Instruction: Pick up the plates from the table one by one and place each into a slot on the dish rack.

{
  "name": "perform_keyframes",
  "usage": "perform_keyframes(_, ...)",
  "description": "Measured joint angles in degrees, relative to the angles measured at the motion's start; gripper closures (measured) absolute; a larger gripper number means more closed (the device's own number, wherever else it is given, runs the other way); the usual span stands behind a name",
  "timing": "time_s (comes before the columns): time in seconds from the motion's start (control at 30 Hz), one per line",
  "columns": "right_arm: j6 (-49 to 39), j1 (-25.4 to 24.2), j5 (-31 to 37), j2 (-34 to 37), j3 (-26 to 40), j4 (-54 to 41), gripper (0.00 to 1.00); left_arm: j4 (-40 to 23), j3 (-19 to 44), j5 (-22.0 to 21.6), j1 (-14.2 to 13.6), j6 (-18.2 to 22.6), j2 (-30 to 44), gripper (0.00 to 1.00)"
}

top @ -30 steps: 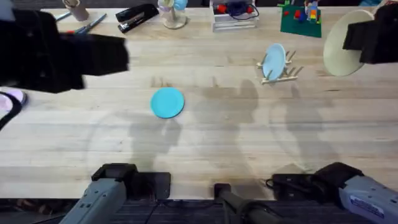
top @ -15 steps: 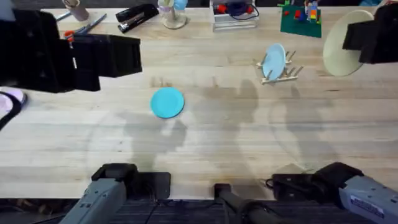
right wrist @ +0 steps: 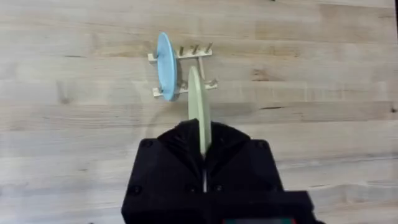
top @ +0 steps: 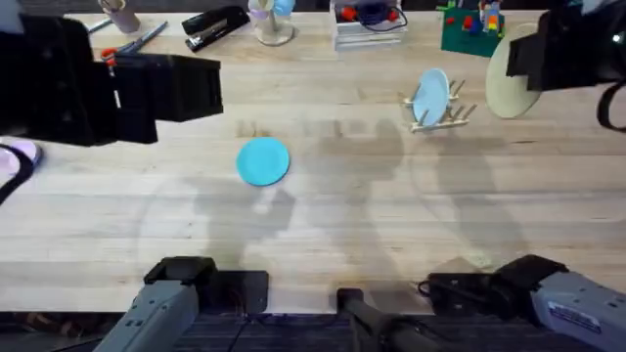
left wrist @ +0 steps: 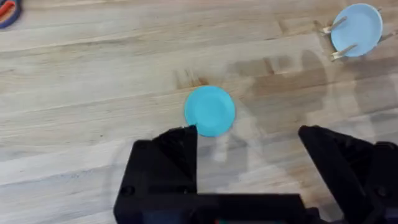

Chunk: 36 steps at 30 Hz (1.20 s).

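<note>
The turquoise plate [top: 263, 160] lies flat on the table [top: 352, 225], left of centre. My left gripper [left wrist: 249, 155] hovers high above it, open, with the turquoise plate [left wrist: 210, 110] just beyond its fingers. The left gripper [top: 201, 90] looks large and dark in the overhead view. The right gripper [right wrist: 202, 140] is shut on the cream plate [right wrist: 199, 109], held on edge in the air above the dish rack [right wrist: 186, 71]. In the overhead view the cream plate [top: 507, 83] hangs just right of the dish rack [top: 445, 110]. A paler light-blue plate [top: 429, 95] stands in one slot.
Along the table's far edge sit a black stapler [top: 215, 26], a clear organiser [top: 367, 24] and a green base with toy bricks [top: 472, 31]. A pink plate lies at the left edge.
The right arm has carried the cream plate leftward, closer to the dish rack. The left gripper first opened wider, then held still. The turquoise plate has not moved.
</note>
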Motion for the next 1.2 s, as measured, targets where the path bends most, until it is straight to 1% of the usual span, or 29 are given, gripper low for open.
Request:
perform_keyframes(0.17,-0.8,-1.3,-0.31,0.0,0.0,0.01,0.972,0.0,0.0,0.0,0.0,0.0,0.0,0.008)
perform_keyframes(0.47,-4.32,-6.87,-4.15,0.93,0.0,1.92,0.972,0.0,0.0,0.0,0.0,0.0,0.0,0.008)
perform_keyframes(0.73,-6.35,-7.31,-6.02,5.31,0.0,5.1,0.972,0.0,0.0,0.0,0.0,0.0,0.0,0.008)
perform_keyframes(0.9,-7.34,-8.68,-7.81,8.21,0.0,6.59,0.972,0.0,0.0,0.0,0.0,0.0,0.0,0.008)
perform_keyframes(1.07,-7.89,-10.07,-8.21,11.18,0.0,7.62,0.972,-0.01,0.0,0.0,0.0,0.0,0.0,0.008)
perform_keyframes(1.2,-8.32,-10.25,-8.37,12.77,-0.2,9.36,0.972,-0.01,0.0,0.0,0.0,0.0,0.0,0.008)
